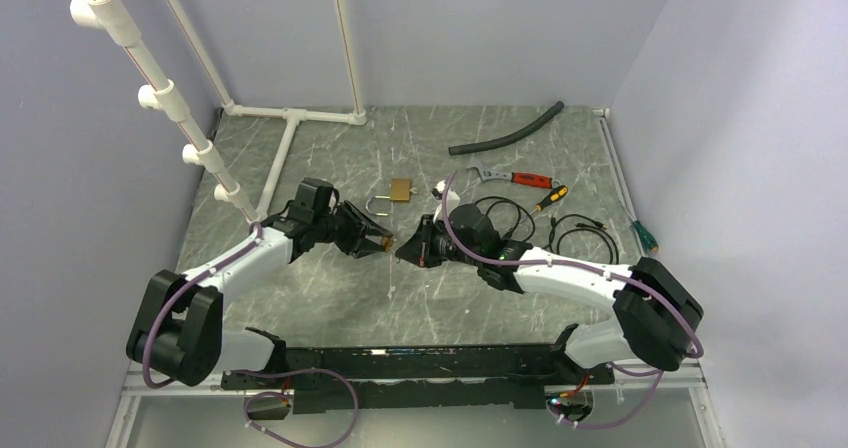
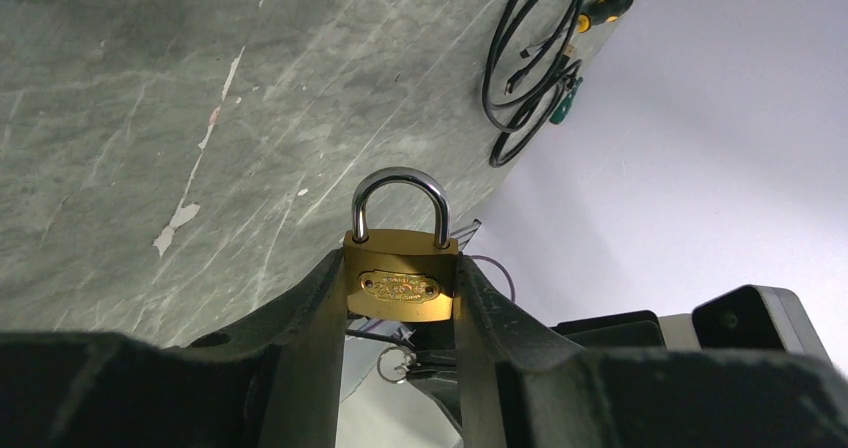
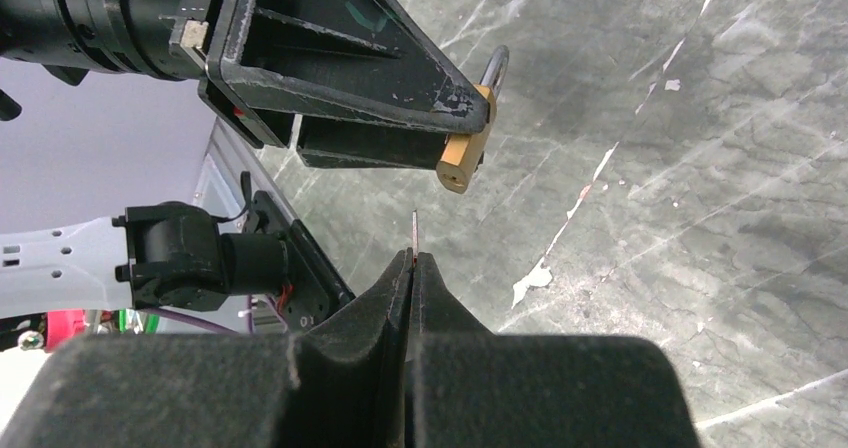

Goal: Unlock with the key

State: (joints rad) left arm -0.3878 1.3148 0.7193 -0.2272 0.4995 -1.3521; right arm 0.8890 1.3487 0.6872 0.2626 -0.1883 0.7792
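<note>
My left gripper (image 1: 378,240) is shut on a brass padlock (image 2: 400,283) with a silver shackle and holds it above the table. It grips the body by both sides, with the shackle pointing away from the wrist. My right gripper (image 3: 412,258) is shut on the key (image 3: 415,230). The key's thin blade sticks out of the fingertips, seen edge-on. The blade tip is a short way below the bottom of the padlock (image 3: 462,158) and apart from it. In the left wrist view the key's small ring (image 2: 395,365) shows below the padlock. The two grippers face each other at mid-table, the right gripper (image 1: 405,248) close to the left.
A second brass padlock (image 1: 397,192) lies on the table just behind the grippers. Behind the right arm are an adjustable wrench (image 1: 510,178), a yellow-black screwdriver (image 1: 548,198), black cables (image 1: 575,233) and a black hose (image 1: 505,133). White pipes (image 1: 290,118) stand at the back left.
</note>
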